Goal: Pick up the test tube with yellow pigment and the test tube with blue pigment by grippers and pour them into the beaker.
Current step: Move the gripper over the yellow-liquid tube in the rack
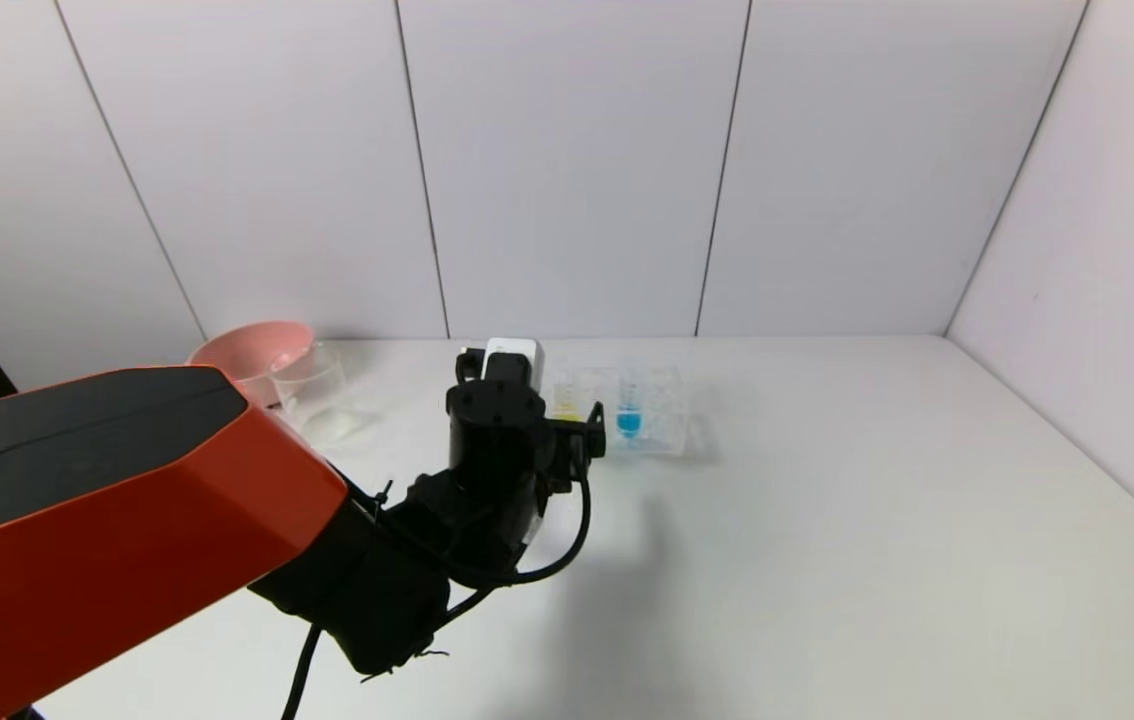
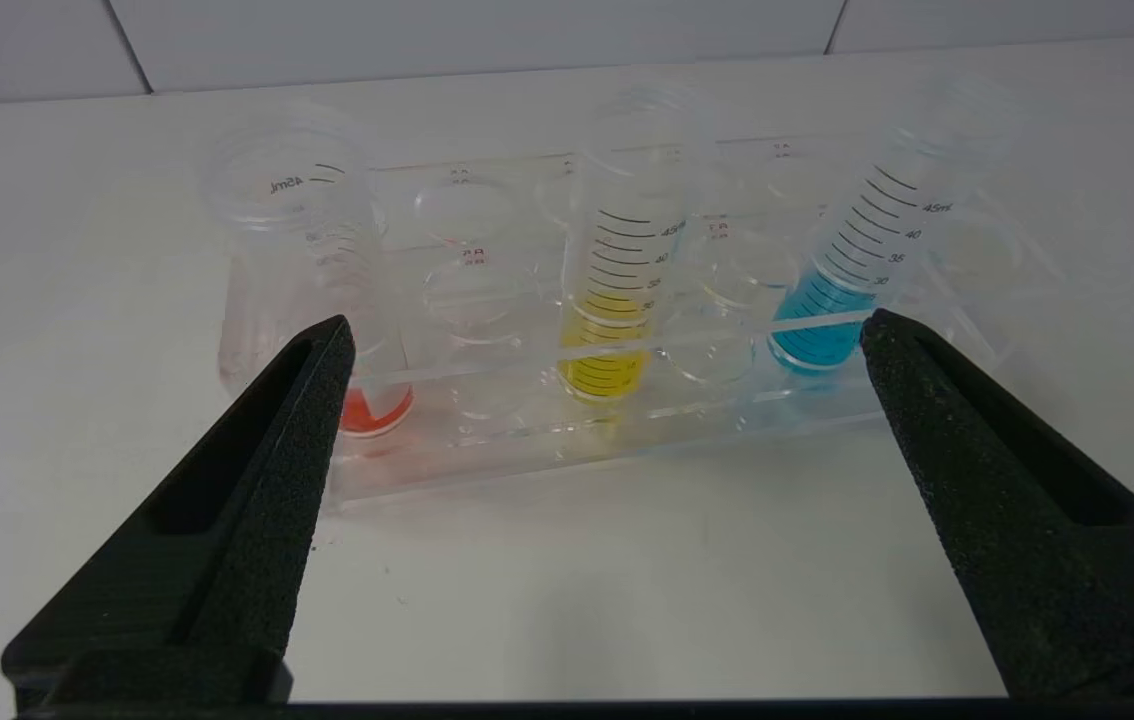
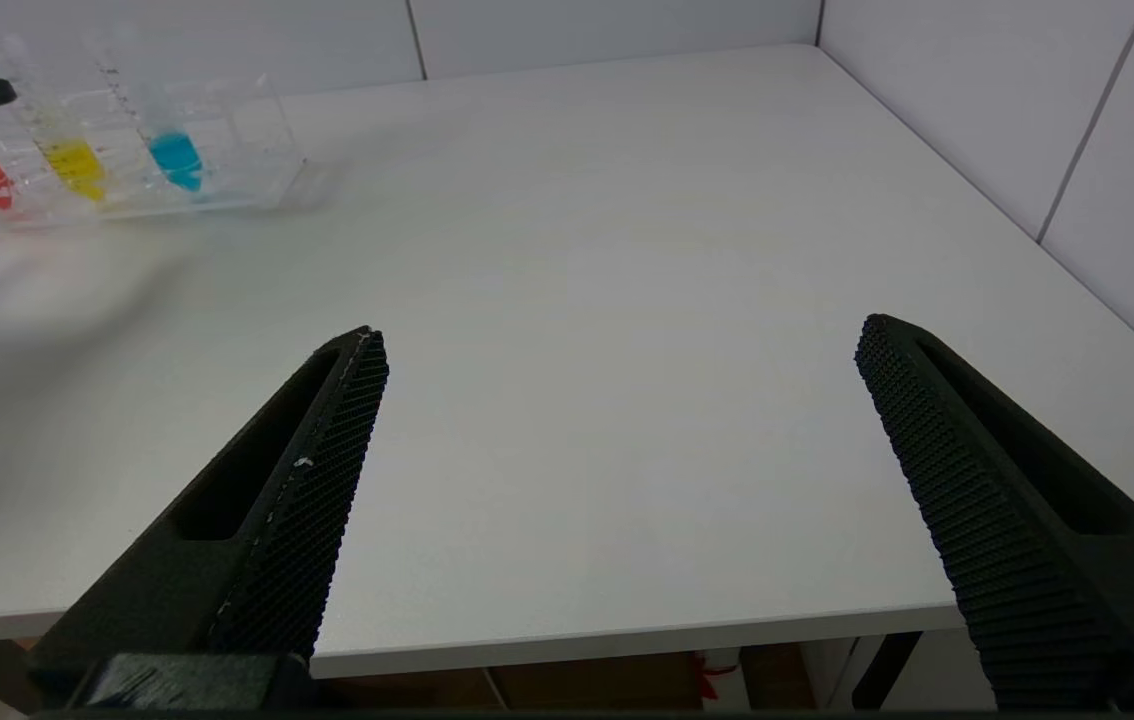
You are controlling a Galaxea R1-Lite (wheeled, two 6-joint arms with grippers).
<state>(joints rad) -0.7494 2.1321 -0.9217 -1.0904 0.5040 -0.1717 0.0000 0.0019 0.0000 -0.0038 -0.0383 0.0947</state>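
Left wrist view: left gripper [image 2: 597, 330] jaws wide.

Left end effector [image 2: 597, 340] reached forward, low over surface [image 2: 567, 580], jaws spread wide, holding nothing. Right end effector [image 3: 617, 345] parked near surface edge, jaws wide apart.

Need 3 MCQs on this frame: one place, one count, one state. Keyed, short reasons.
1. The slim clear tube with yellow liquid stands
A in the clear plastic rack
B in the pink bowl
C on the table

2. Tubes holding coloured liquid?
A one
B two
C three

3. The left gripper fingers are
A shut on a tube
B open, holding nothing
C shut, holding nothing

1 A: it stands between the red-liquid tube and the blue-liquid tube.
2 C: red, yellow, blue.
3 B: fingers wide apart before the rack.
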